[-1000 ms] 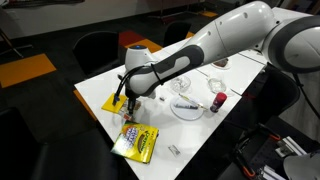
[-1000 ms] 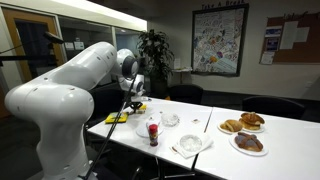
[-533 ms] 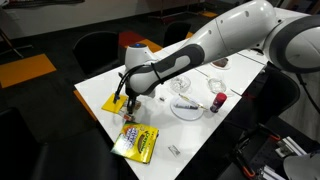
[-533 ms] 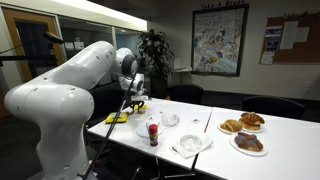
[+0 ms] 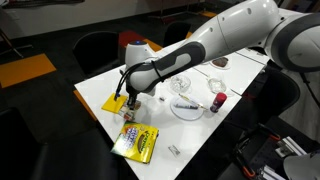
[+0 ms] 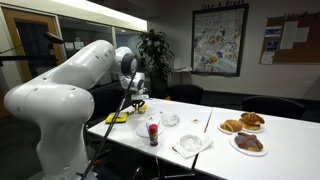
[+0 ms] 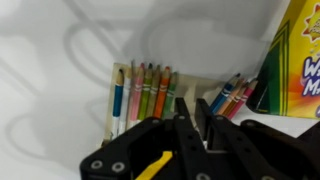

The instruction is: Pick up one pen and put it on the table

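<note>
In the wrist view a row of coloured pencils sits side by side in a beige holder, and a second bunch of pencils [image 7: 235, 95] lies to their right. My gripper [image 7: 193, 108] hangs above the spot between the two groups. Its fingers are upright and almost together, with only a narrow slit and nothing visible between them. In both exterior views the gripper [image 5: 128, 104] [image 6: 133, 103] hovers low beside a yellow flat pack [image 5: 113, 102] near the corner of the white table [image 5: 190, 130] [image 6: 215, 152]. The pencils are too small to make out there.
A yellow marker box [image 5: 135, 143] [image 7: 300, 60] lies close to the gripper. A white plate [image 5: 187, 107] and a red can [image 5: 218, 102] [image 6: 152, 132] stand mid-table. Plates of pastries [image 6: 246, 124] sit at the far end. Dark chairs ring the table.
</note>
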